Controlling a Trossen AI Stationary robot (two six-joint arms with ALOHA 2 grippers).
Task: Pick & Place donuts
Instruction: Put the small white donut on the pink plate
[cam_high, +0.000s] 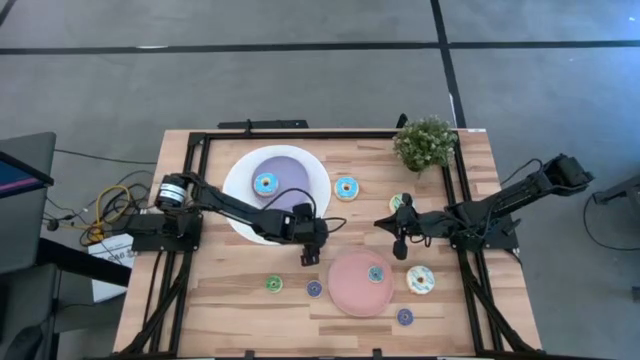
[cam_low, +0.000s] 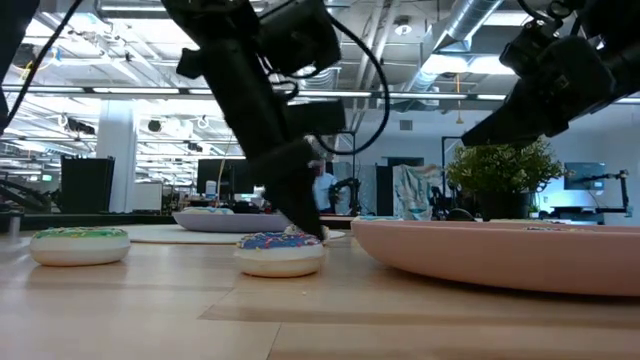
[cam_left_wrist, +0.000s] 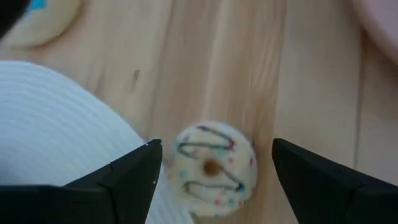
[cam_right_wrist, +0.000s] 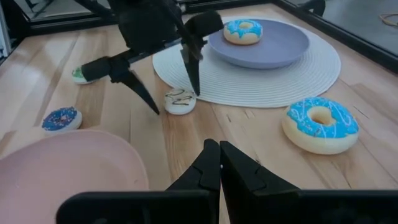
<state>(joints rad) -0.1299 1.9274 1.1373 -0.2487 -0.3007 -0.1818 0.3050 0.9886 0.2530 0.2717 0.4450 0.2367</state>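
Mini cream donut w/ dark squiggle icing: on wood betw. spread fingers of left gripper, not touched, just off edge of white ribbed mat
Left gripper: open, tips down at tabletop, straddling that donut
Right gripper: fingers pressed together, holding nothing, hovering well apart from left gripper, across pink plate
Blue-iced donut: on wood near right gripper
Second blue-iced donut: on lilac plate atop mat, beyond left gripper
Mini purple donut: on wood beside pink plate, near left gripper
Mini green donut: farther out on same side
Cream-green donut: beside pink plate, near right gripper
Potted plant: table corner behind right arm
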